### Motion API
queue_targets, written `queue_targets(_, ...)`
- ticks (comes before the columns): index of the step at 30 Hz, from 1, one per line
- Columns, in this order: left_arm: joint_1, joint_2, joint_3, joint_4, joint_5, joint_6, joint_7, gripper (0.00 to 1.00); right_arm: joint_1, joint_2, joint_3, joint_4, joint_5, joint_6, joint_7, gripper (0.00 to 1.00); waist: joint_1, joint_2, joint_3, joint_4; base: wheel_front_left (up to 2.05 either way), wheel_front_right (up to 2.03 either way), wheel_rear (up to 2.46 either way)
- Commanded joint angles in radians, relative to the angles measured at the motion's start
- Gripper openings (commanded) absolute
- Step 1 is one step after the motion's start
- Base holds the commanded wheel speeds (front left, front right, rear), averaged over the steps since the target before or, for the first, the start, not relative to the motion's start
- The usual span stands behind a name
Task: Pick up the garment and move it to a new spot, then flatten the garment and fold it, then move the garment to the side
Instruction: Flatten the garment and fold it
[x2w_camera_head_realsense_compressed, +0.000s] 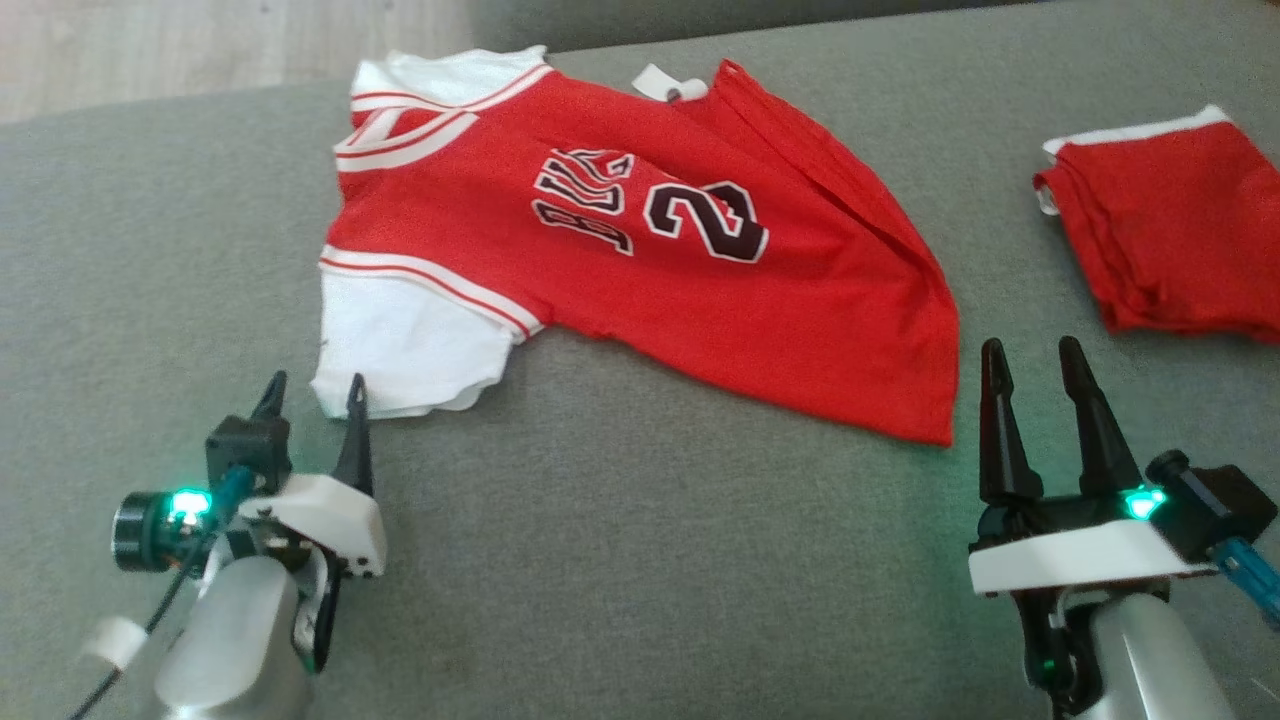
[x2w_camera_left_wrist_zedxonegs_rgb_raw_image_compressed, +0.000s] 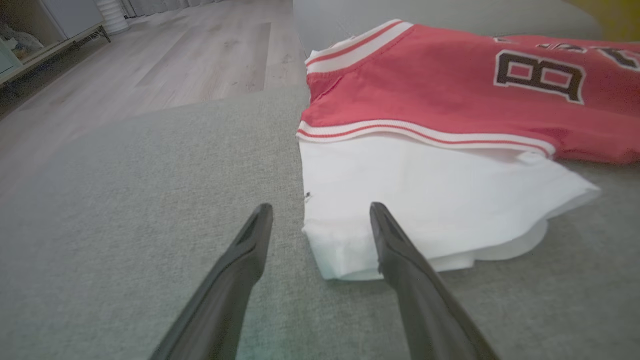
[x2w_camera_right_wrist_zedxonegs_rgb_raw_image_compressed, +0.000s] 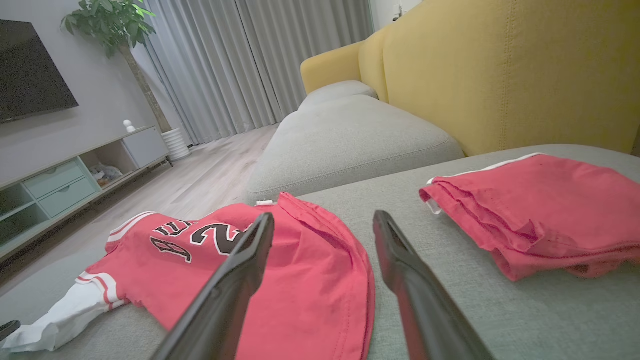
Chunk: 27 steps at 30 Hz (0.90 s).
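The left gripper (x2w_camera_head_realsense_compressed: 314, 386) hangs low over the grey sofa cushion (x2w_camera_head_realsense_compressed: 620, 560), fingers spread and empty. Just ahead of its tips lies the white sleeve (x2w_camera_left_wrist_zedxonegs_rgb_raw_image_compressed: 425, 200) of the red jersey (x2w_camera_head_realsense_compressed: 620, 250). One finger overlaps the sleeve's near corner in the left wrist view, and I cannot tell whether it touches. The right gripper (x2w_camera_head_realsense_compressed: 1032, 350) is likewise spread and empty, with the jersey's hem corner just beside its inner finger. The jersey lies flat ahead of both, number up. Further ahead, on the right gripper's outer side, sits a folded red garment (x2w_camera_head_realsense_compressed: 1170, 230) — well apart from the jersey. Beyond it rises a yellow backrest (x2w_camera_right_wrist_zedxonegs_rgb_raw_image_compressed: 500, 75).
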<state>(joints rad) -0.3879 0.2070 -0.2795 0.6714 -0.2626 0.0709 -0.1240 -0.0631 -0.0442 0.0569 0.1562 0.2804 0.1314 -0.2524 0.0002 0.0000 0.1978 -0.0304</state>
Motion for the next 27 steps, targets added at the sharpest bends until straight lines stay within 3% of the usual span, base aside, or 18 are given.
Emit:
queue_targets(1, -0.041, 0.036, 0.039, -0.004, 0.006, 0.002, 0.007, 1.00, -0.030, -0.006, 0.023, -0.034, -0.002, -0.001, -0.009, 1.00, -0.0002, 0.0000, 0.015, -0.016, 0.00, 0.00, 0.00)
queue_targets(8, -0.090, 0.050, 0.017, 0.117, 0.018, 0.000, 0.047, 1.00, -0.033, -0.006, 0.025, -0.033, -0.001, -0.001, -0.009, 1.00, -0.0002, 0.0000, 0.022, -0.031, 0.00, 0.00, 0.00)
queue_targets(9, -0.093, 0.049, 0.013, 0.134, 0.017, -0.006, 0.059, 0.96, -0.034, -0.006, 0.026, -0.033, -0.002, -0.001, -0.009, 1.00, -0.0002, 0.0000, 0.022, -0.033, 0.00, 0.00, 0.00)
queue_targets(11, -0.097, 0.044, 0.002, 0.157, 0.013, -0.026, 0.074, 0.01, -0.035, -0.006, 0.027, -0.032, -0.002, -0.001, -0.009, 1.00, -0.0002, 0.0000, 0.019, -0.035, 0.00, 0.00, 0.00)
queue_targets(14, -0.097, 0.041, -0.006, 0.169, 0.005, -0.049, 0.069, 0.00, -0.031, -0.006, 0.027, -0.026, 0.001, -0.001, -0.009, 1.00, -0.0002, 0.0000, 0.005, -0.038, 0.00, 0.00, 0.00)
queue_targets(18, -0.085, 0.035, 0.011, 0.137, -0.017, -0.055, -0.020, 0.00, -0.007, -0.006, 0.029, 0.004, 0.002, -0.001, -0.009, 1.00, -0.0002, 0.0000, -0.025, -0.040, 0.00, 0.00, 0.00)
queue_targets(22, -0.055, 0.027, 0.038, 0.046, -0.036, -0.039, -0.109, 0.00, 0.016, -0.006, 0.019, 0.059, -0.002, -0.001, -0.009, 1.00, -0.0002, 0.0000, -0.060, -0.036, 0.00, 0.00, 0.00)
queue_targets(27, 0.004, 0.023, 0.066, -0.107, -0.040, -0.013, -0.134, 0.00, 0.018, -0.006, -0.003, 0.133, 0.006, -0.001, -0.009, 1.00, -0.0002, 0.0000, -0.088, -0.025, 0.00, 0.00, 0.00)
